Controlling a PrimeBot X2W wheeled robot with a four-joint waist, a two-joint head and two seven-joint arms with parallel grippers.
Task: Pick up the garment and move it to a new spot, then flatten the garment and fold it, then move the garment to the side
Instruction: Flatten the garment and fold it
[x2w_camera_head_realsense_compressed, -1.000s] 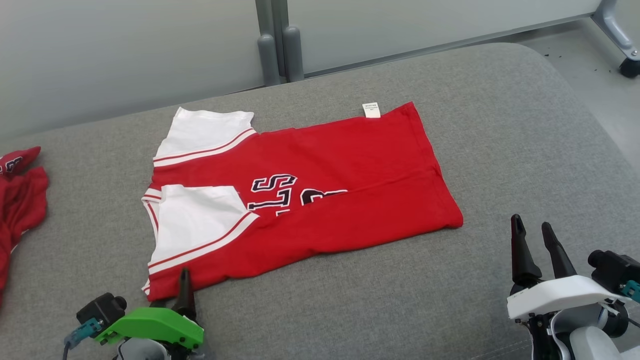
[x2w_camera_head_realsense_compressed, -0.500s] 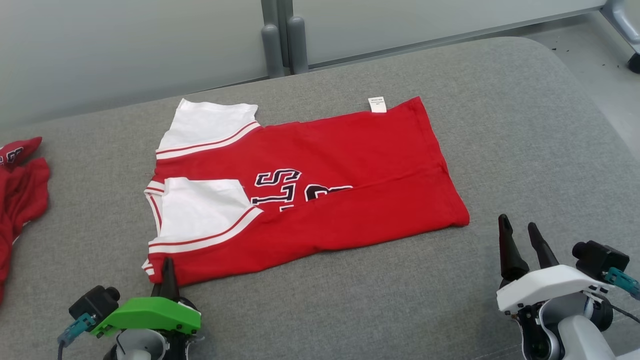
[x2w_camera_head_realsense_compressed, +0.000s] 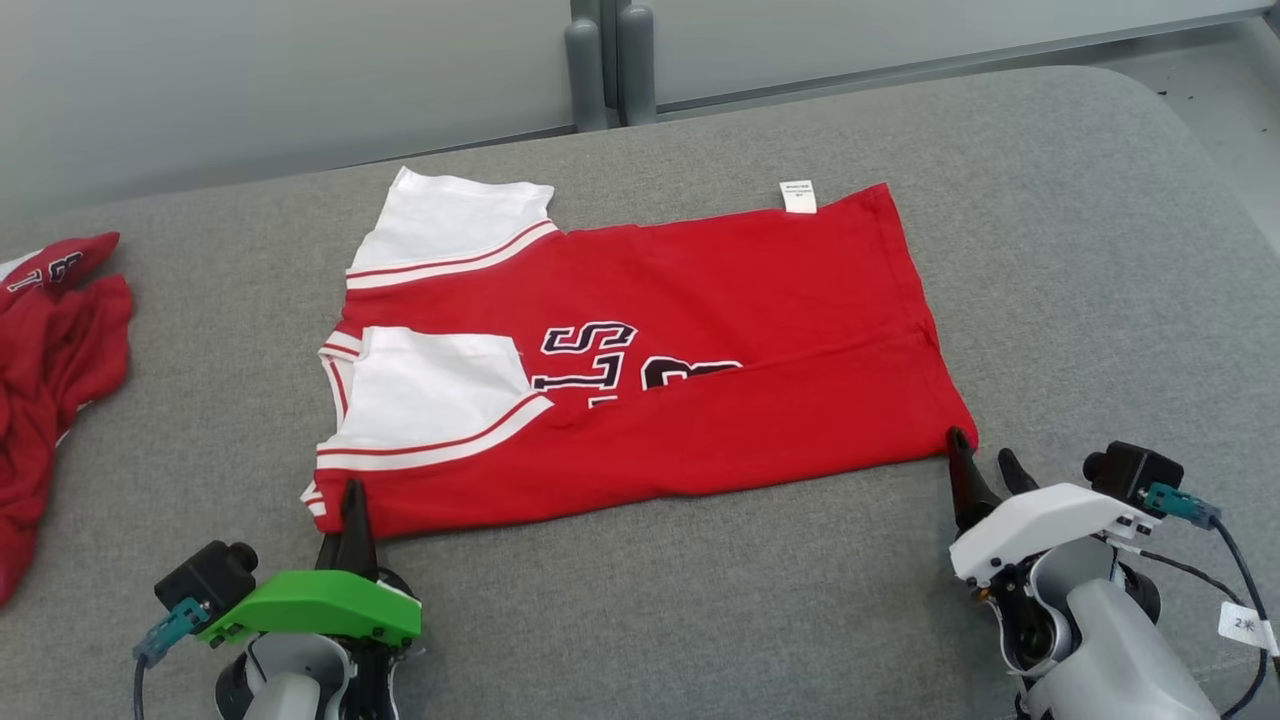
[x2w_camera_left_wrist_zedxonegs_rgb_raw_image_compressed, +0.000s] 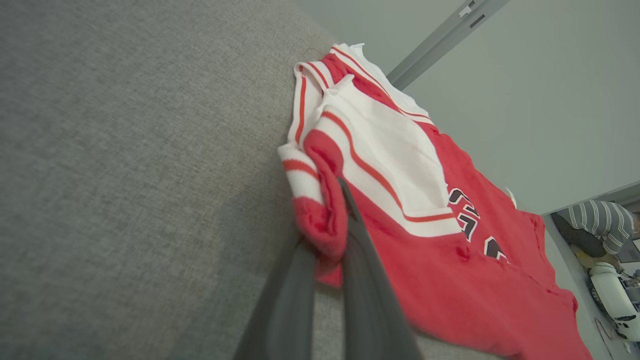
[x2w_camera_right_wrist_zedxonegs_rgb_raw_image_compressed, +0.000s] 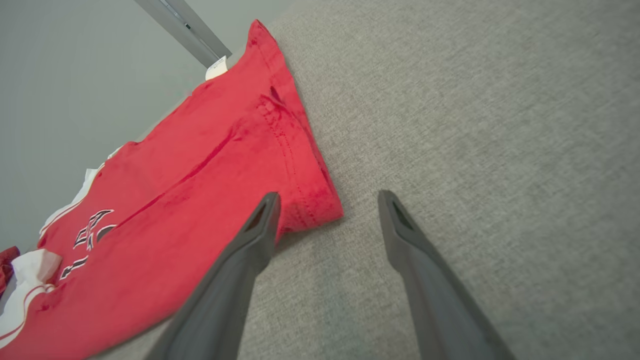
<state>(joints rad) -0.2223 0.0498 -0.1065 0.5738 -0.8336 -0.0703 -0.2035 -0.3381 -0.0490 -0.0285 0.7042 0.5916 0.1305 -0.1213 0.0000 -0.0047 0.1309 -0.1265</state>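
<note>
The garment (x2w_camera_head_realsense_compressed: 700, 330) is a red jersey with white sleeves and dark lettering, lying folded lengthwise and flat on the grey cushion (x2w_camera_head_realsense_compressed: 1050, 250). My left gripper (x2w_camera_head_realsense_compressed: 353, 495) sits at its near left corner. In the left wrist view the left gripper (x2w_camera_left_wrist_zedxonegs_rgb_raw_image_compressed: 330, 215) is shut on that bunched red-and-white corner of the garment (x2w_camera_left_wrist_zedxonegs_rgb_raw_image_compressed: 425, 240). My right gripper (x2w_camera_head_realsense_compressed: 982, 448) stands open at the near right corner. In the right wrist view the right gripper (x2w_camera_right_wrist_zedxonegs_rgb_raw_image_compressed: 330, 196) straddles the hem corner of the garment (x2w_camera_right_wrist_zedxonegs_rgb_raw_image_compressed: 210, 165), its left fingertip over the cloth and its right one over bare cushion.
Another red garment (x2w_camera_head_realsense_compressed: 50, 350) lies crumpled at the cushion's far left. Two grey posts (x2w_camera_head_realsense_compressed: 610, 60) and a pale wall stand behind the cushion. Floor (x2w_camera_head_realsense_compressed: 1230, 80) shows past its rounded right edge. A person in a striped shirt (x2w_camera_left_wrist_zedxonegs_rgb_raw_image_compressed: 595, 225) is in the background.
The left gripper has shut on the garment's near left corner. The right gripper has moved forward and left to the near right corner, still open. The camera has also shifted.
</note>
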